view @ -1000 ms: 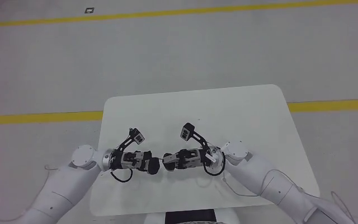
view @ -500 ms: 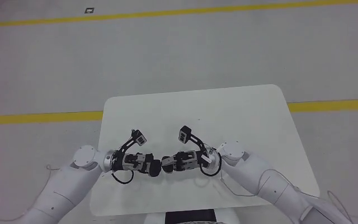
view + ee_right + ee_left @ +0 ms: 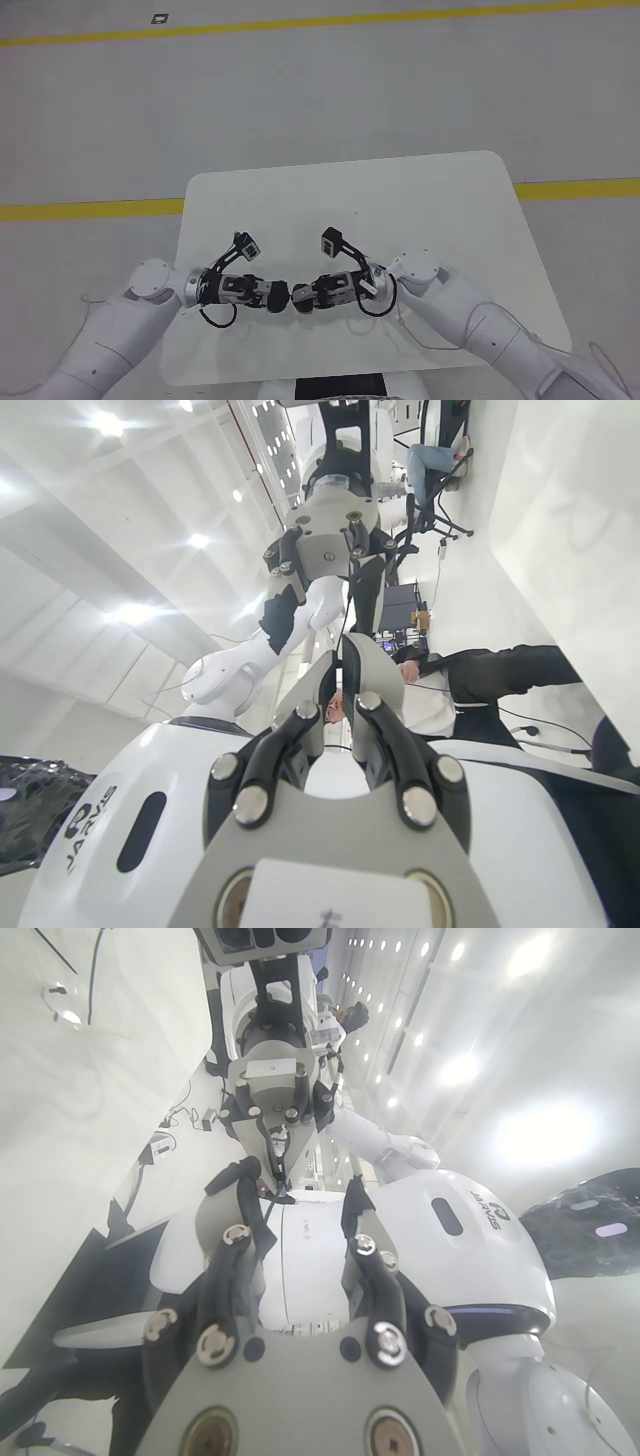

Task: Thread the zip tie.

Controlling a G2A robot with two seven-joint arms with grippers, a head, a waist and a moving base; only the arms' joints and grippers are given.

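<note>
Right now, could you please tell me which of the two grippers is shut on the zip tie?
The right gripper: its fingers pinch the thin black zip tie between them, whereas the left gripper has its fingers well apart.

thin black zip tie (image 3: 345,615), straight, held up midair.

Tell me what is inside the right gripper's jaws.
The right gripper has a thin black zip tie pinched in its shut jaws, sticking out beyond them. How much strap lies inside is covered by the jaws.
</note>
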